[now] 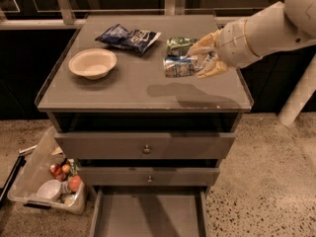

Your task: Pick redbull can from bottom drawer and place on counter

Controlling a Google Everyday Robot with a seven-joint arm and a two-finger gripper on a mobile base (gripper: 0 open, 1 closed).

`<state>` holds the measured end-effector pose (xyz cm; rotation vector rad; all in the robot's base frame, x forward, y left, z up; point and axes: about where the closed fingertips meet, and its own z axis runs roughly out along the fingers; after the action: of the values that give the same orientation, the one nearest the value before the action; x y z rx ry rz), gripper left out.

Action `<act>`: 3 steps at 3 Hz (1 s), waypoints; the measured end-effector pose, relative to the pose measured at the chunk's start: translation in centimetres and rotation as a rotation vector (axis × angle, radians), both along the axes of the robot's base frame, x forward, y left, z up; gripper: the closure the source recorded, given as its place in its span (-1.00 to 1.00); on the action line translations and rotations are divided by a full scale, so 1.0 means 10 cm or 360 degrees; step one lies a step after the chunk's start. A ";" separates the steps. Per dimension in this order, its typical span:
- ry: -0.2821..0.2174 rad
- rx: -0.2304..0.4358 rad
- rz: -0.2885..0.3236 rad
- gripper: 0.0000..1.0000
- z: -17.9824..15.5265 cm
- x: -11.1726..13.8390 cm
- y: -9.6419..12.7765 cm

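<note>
My gripper reaches in from the right and is shut on the redbull can, a slim silver-and-blue can held lying sideways above the right part of the counter. The can casts a shadow on the counter just in front of it. The bottom drawer is pulled open at the foot of the cabinet and its grey floor is bare.
On the counter lie a blue chip bag at the back, a green can behind the redbull can, and a beige bowl at the left. A plastic bin with small items stands on the floor at the left.
</note>
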<state>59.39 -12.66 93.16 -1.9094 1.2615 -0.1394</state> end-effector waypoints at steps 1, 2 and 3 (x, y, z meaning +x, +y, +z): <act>0.0074 0.0159 -0.0027 1.00 -0.06 0.27 0.00; 0.0143 0.0289 -0.0111 1.00 -0.13 0.39 -0.03; 0.0223 0.0383 -0.0214 1.00 -0.28 0.47 -0.02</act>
<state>64.14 -12.85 90.35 -1.6517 1.4323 0.0756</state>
